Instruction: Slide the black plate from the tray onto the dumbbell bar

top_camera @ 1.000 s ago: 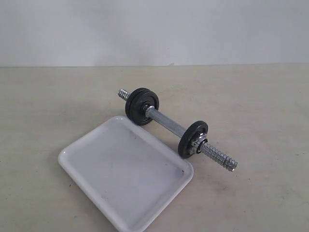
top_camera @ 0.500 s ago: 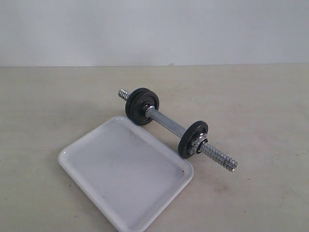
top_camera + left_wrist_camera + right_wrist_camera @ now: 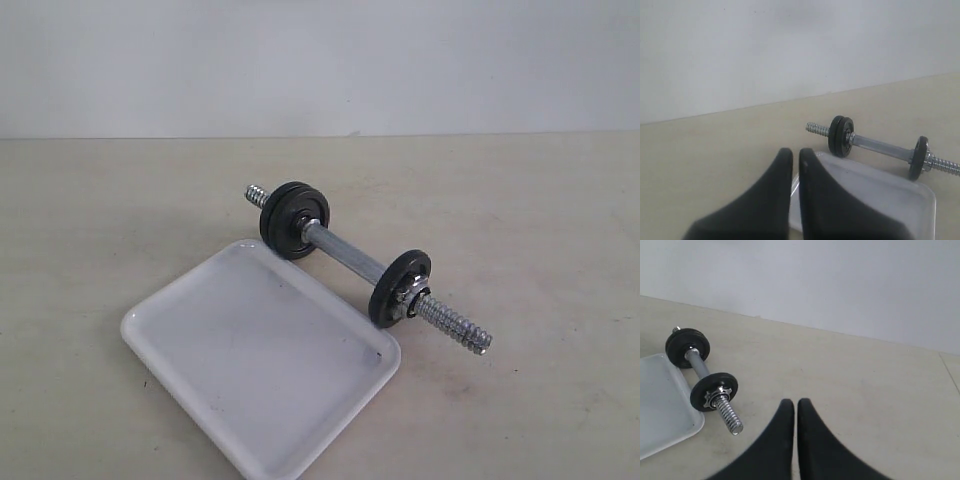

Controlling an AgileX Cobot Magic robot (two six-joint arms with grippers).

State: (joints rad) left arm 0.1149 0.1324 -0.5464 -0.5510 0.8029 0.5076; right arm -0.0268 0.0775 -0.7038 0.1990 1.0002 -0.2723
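The dumbbell bar (image 3: 345, 255) lies on the table just behind the tray (image 3: 255, 350). Two black plates (image 3: 293, 220) sit side by side near its far end. A third black plate (image 3: 398, 288) sits near its near end, with the silver star nut (image 3: 408, 300) against it. The tray's white surface is bare. Neither gripper shows in the exterior view. My left gripper (image 3: 795, 152) is shut and empty, over the tray's (image 3: 875, 190) corner, short of the bar (image 3: 880, 147). My right gripper (image 3: 793, 402) is shut and empty above bare table, away from the bar's threaded end (image 3: 729, 417).
A pale wall (image 3: 320, 60) rises behind the beige table (image 3: 520, 200). Bare threaded rod sticks out past the single plate (image 3: 714, 391) and, more shortly, past the pair of plates (image 3: 842, 136).
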